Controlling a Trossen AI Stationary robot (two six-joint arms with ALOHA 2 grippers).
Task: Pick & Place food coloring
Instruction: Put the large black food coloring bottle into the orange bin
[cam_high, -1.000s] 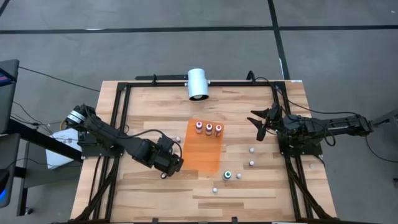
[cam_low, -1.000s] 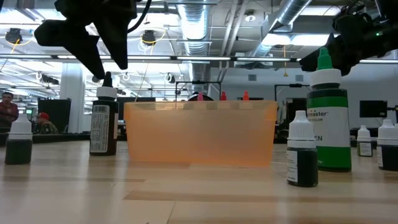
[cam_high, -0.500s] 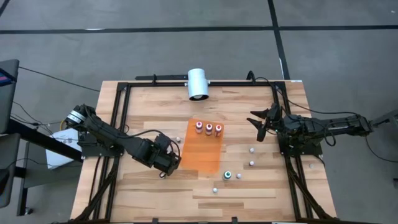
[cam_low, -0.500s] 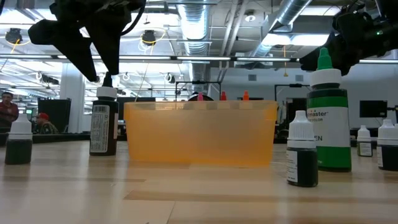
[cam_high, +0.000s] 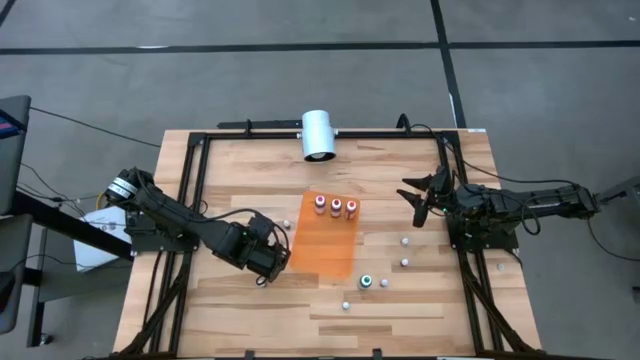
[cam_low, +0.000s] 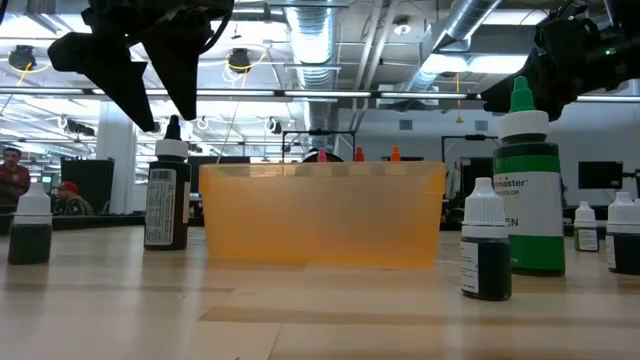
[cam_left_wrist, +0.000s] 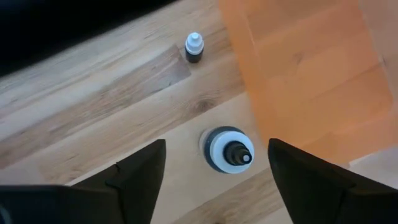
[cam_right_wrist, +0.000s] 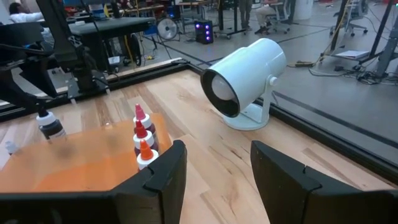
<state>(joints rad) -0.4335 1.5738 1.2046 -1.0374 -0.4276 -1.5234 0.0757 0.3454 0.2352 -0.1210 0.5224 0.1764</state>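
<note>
Three red-topped bottles (cam_high: 335, 207) upright in orange tray (cam_high: 325, 250)

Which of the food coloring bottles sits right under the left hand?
The black-tipped bottle beside the orange bin's edge, directly below the open left hand. The white-capped bottle stands farther off.

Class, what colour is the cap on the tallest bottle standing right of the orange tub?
Green: the tallest bottle has a pointed green cap, clearest in the low view.
</note>
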